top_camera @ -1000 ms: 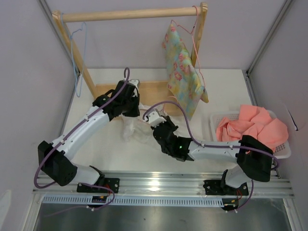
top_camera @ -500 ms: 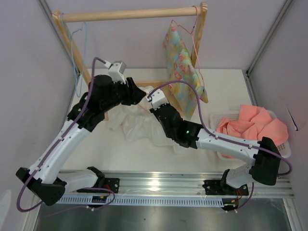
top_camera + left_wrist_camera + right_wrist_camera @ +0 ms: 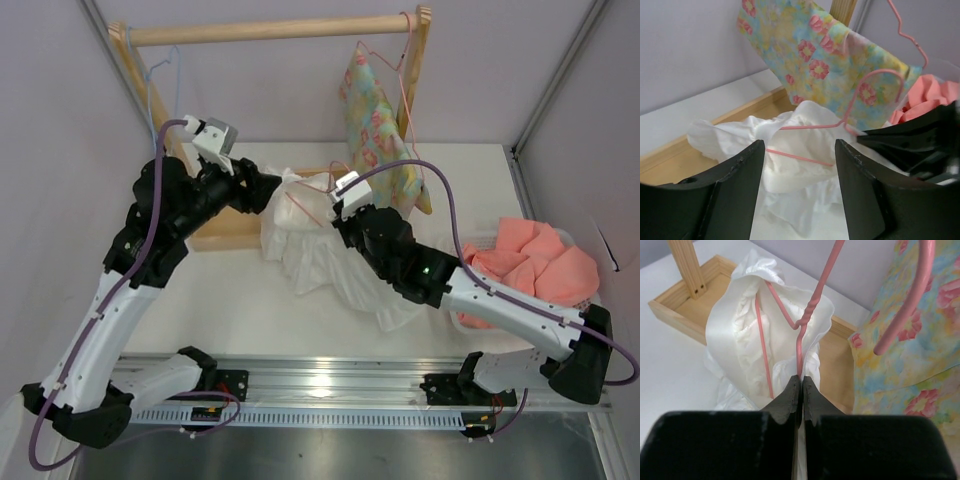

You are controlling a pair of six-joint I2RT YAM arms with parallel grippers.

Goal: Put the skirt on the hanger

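- The skirt, white, thin and crumpled, hangs bunched above the table between both grippers.
- The pink hanger sits inside its top opening, with the lower wire showing across the white cloth.
- The right gripper pinches the hanger wire.
- The left gripper gapes wide; whether it touches the cloth is unclear.

Open white tabletop lies on the near side and left of the white pleated skirt on its thin pink wire hanger. Behind stand the wooden rack base and hanging pastel floral garment; rightward, a white basket of salmon-pink cloth.
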